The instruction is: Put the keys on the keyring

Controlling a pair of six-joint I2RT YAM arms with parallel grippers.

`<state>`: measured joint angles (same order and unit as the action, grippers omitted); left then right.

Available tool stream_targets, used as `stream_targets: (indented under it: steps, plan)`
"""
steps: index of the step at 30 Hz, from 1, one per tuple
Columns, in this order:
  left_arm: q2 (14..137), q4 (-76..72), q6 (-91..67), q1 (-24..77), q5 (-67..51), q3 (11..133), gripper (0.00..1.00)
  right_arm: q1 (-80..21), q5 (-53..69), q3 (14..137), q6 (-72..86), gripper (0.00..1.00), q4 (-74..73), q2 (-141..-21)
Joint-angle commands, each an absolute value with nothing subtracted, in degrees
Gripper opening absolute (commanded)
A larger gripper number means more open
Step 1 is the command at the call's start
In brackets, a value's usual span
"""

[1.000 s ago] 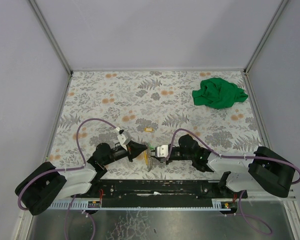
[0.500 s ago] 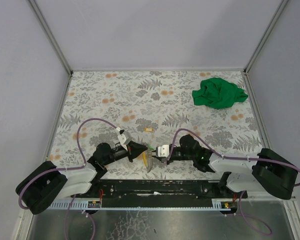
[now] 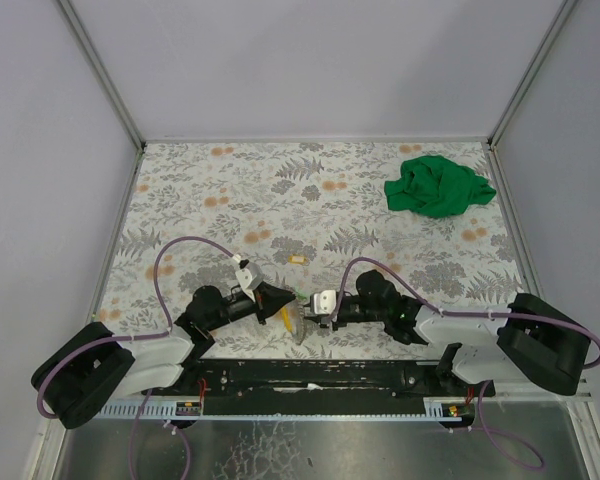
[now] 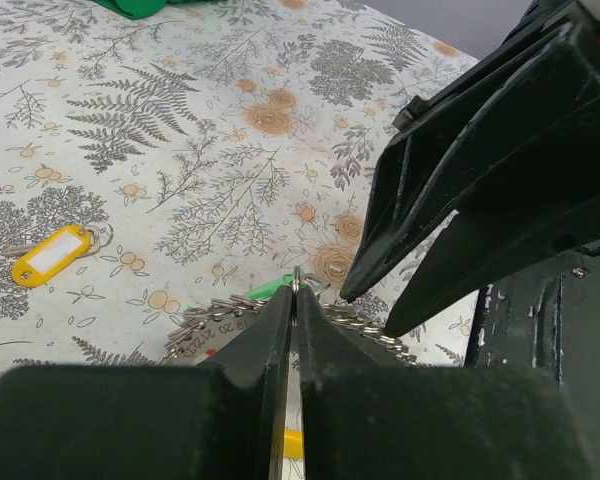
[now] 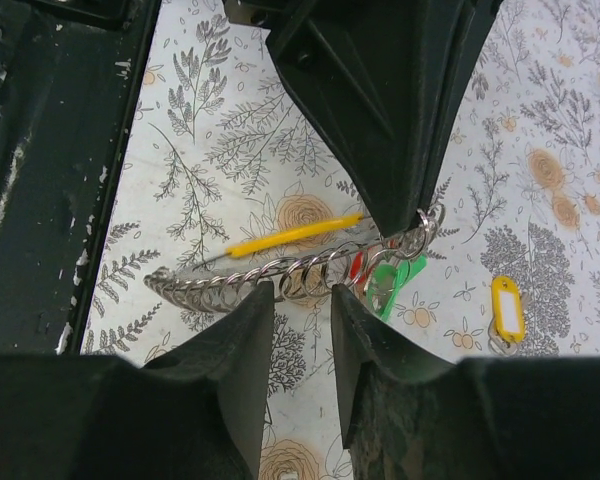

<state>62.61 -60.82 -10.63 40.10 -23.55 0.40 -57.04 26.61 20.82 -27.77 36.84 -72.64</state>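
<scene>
The keyring [image 5: 230,285], a silvery loop strung with several small rings, hangs just above the table with my left gripper [image 4: 296,295] shut on its wire. It carries a yellow tag [image 5: 295,233] and a red tag [image 5: 358,265]. A green-tagged key [image 5: 392,280] dangles close to the left fingertips [image 5: 395,215]; whether it is threaded on I cannot tell. My right gripper [image 5: 294,295] faces the row of rings, jaws apart, nothing between them. A yellow-tagged key [image 4: 55,253] lies loose on the floral table. From above, both grippers [image 3: 280,305] [image 3: 308,303] meet at the near middle.
A crumpled green cloth [image 3: 438,186] lies at the far right of the table. The black base rail [image 5: 50,170] runs along the near edge, close under the keyring. Grey walls [image 3: 60,180] close in the table on three sides.
Almost nothing has moved. The right arm shifts very slightly in front of the keyring, which stays pinched in the left gripper.
</scene>
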Motion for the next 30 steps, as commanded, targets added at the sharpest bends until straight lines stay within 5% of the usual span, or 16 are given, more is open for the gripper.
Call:
stream_targets:
  steps: [1,7,19,30]
  plan:
    - [61.91,-65.57,-10.63,40.25,-23.89,1.14,0.00,-57.72,26.35,21.51,-26.75,0.37,41.03,-74.22]
    - [61.81,-65.67,-10.78,40.25,-23.83,1.16,0.00,-57.71,26.22,21.84,-26.21,0.43,42.93,-75.90]
    - [62.60,-66.62,-11.48,40.73,-23.96,1.14,0.00,-57.72,23.73,20.30,-23.63,0.39,50.39,-75.79]
    - [62.58,-66.37,-11.26,40.96,-23.64,1.25,0.00,-57.77,21.38,20.20,-23.35,0.23,49.09,-76.05]
